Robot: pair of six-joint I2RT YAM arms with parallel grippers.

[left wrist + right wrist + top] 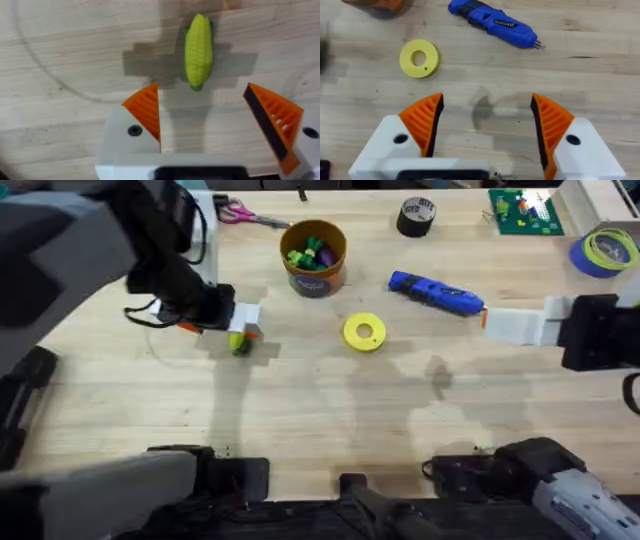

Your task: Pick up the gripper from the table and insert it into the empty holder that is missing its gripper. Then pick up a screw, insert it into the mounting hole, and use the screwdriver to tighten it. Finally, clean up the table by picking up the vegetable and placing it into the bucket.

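The vegetable [240, 343], a yellow-green corn toy [198, 50], lies on the table at left centre. My left gripper [246, 330] [201, 91] hovers open just over it, its orange pads set wider than the toy and not touching it. The bucket [313, 255], with green and purple toys inside, stands at the back centre. Right of it lies the blue screwdriver [435, 292] [492, 22]. My right gripper [487, 321] [486, 100] is open and empty near the screwdriver's tip. Each white holder [125, 135] [385, 135] carries an orange pad. The screw and a loose gripper piece are out of view.
A flat yellow disc [364, 332] [419, 58] lies mid-table. Along the back edge are a black tape roll [416, 216], scissors [245, 215], a green board [523, 210] and a blue tape roll [605, 252]. Bare wood stretches across the table's front half.
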